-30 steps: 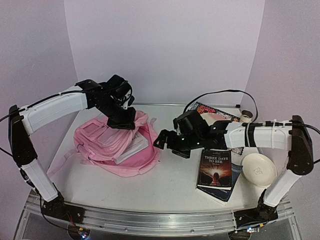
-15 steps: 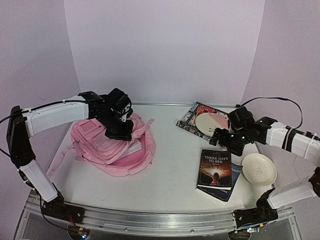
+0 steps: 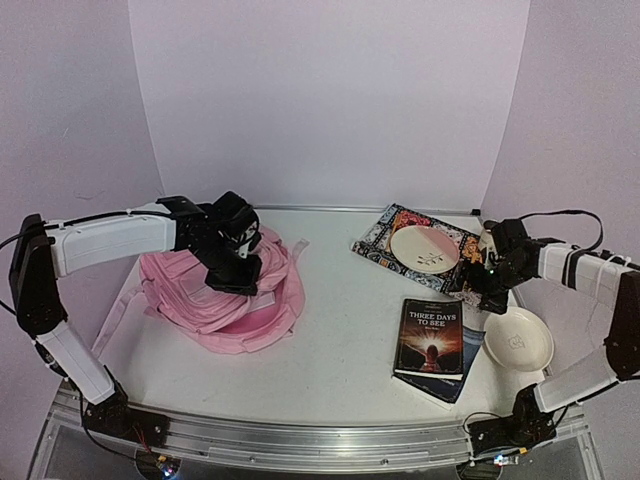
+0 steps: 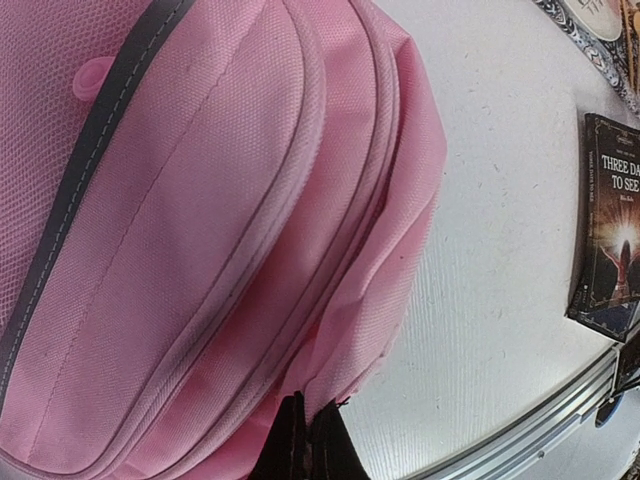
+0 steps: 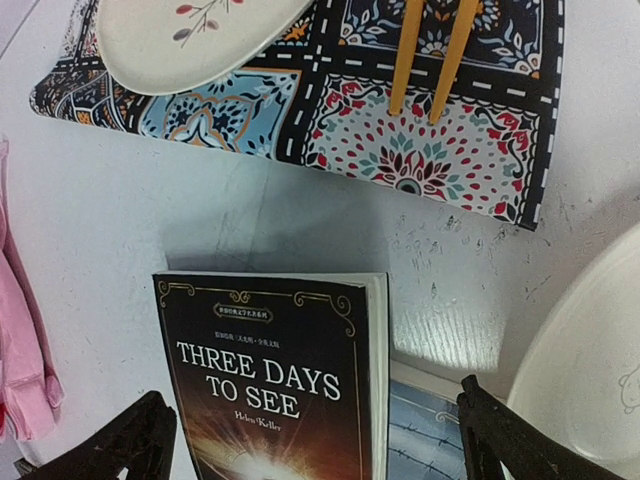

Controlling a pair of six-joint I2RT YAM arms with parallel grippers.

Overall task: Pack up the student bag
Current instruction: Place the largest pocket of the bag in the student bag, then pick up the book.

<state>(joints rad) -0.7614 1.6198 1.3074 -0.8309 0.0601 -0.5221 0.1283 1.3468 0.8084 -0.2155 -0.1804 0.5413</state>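
The right arm has swung away from the student bag (image 3: pixel 225 295) and pulled back to the far right. The bag has sunk flatter, and the white book that showed in its mouth is now mostly covered.

The bag lies on the white surface (image 3: pixel 340 345), well to the left of the book (image 3: pixel 432 338). It is pale pink woven fabric with rounded piped seams, a grey zip band along one panel and a strap trailing off its left side. No writing on it can be read.

The left claw (image 4: pixel 308 428) rests on top of the bag, its fingers pressed together with no gap. Whether any fabric is pinched between them cannot be told.

The book's dark cover reads "THREE DAYS TO SEE" in pale capitals inside a gold border, with a smaller script line below that looks like "Helen Keller". It lies on a second book with a blue cover (image 5: pixel 430 430).

Just behind the book is a patterned mat (image 3: pixel 385 232) with a floral plate (image 3: pixel 423 247) and two yellow chopsticks (image 5: pixel 405 55). Just right of the book sits a plain white dish (image 3: pixel 517 338). The right claw (image 5: pixel 315 395) hangs over the book's far edge, spread wide and holding nothing.
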